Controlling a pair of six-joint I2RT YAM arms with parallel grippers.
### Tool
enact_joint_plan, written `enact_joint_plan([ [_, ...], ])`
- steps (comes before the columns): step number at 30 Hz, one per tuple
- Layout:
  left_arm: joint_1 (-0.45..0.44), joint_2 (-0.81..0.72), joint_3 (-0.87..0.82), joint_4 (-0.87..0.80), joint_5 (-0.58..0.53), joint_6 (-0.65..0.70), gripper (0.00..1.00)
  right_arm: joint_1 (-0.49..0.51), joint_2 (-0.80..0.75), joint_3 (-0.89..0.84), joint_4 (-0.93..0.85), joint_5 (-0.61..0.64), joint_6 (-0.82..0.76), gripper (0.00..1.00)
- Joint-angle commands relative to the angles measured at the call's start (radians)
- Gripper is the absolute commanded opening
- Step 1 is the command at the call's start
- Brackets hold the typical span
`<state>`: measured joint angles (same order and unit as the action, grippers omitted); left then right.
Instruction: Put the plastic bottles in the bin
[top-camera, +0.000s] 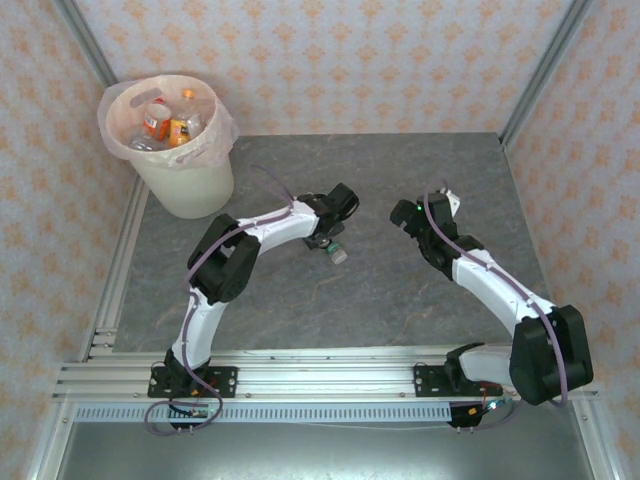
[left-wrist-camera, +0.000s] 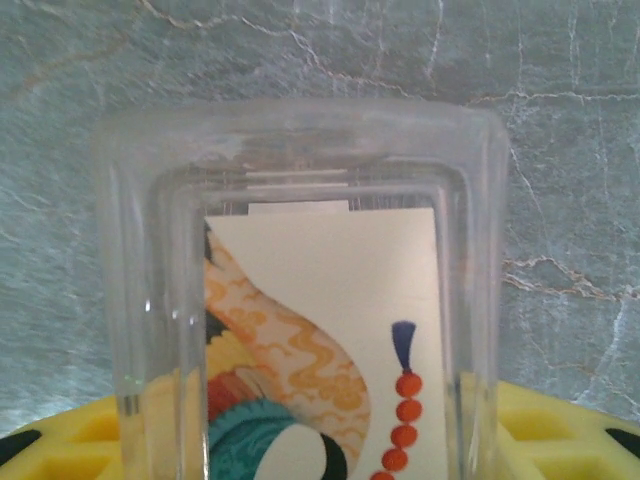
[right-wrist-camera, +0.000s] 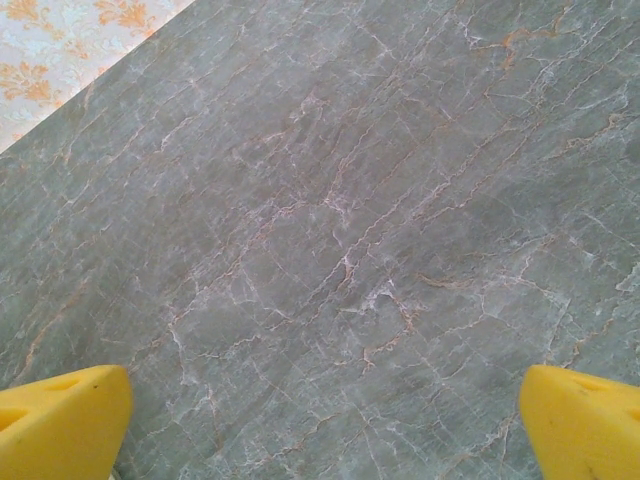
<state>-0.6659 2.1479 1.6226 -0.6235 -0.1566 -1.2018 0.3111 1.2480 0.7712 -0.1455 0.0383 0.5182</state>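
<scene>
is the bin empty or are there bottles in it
Not empty: the top view looks down into the bin, where several plastic bottles with orange and red labels lie.

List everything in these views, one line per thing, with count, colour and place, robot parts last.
Round cream-white plastic bin: one, pinkish bag liner, at the table's far left corner.
Clear plastic bottles: several, exact count unclear, orange and red labels, inside the bin.
Clear square-sided plastic bottle: one, white label with orange and teal print, mid-table between the left gripper's fingers.
Grey marbled table: one, under the arms.
Patterned cream-and-orange walls: behind and beside the table.
Silver aluminium rails: along the near edge, bearing both arm bases.
Left gripper: one, yellow pads, shut on the bottle.
Right gripper: one, yellow pads, open over bare table.
</scene>
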Motion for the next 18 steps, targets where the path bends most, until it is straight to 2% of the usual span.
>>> enact_joint_plan([
  [1,-0.001,-0.117,-0.03,0.012,-0.129,0.073,0.52,-0.001,0.008,0.025,-0.022,0.034,-0.021,0.99],
  [6,0.002,-0.288,-0.015,-0.063,-0.295,0.188,0.49,-0.001,0.045,0.068,-0.03,0.01,-0.037,0.99],
  [9,0.027,-0.39,0.016,-0.068,-0.342,0.304,0.49,-0.001,0.079,0.101,-0.036,-0.014,-0.038,0.99],
  [13,0.138,-0.491,0.079,-0.072,-0.259,0.45,0.49,-0.001,0.121,0.137,-0.036,-0.043,-0.032,0.99],
  [18,0.291,-0.523,0.274,-0.18,-0.193,0.614,0.49,-0.001,0.148,0.158,-0.039,-0.077,-0.032,0.99],
])
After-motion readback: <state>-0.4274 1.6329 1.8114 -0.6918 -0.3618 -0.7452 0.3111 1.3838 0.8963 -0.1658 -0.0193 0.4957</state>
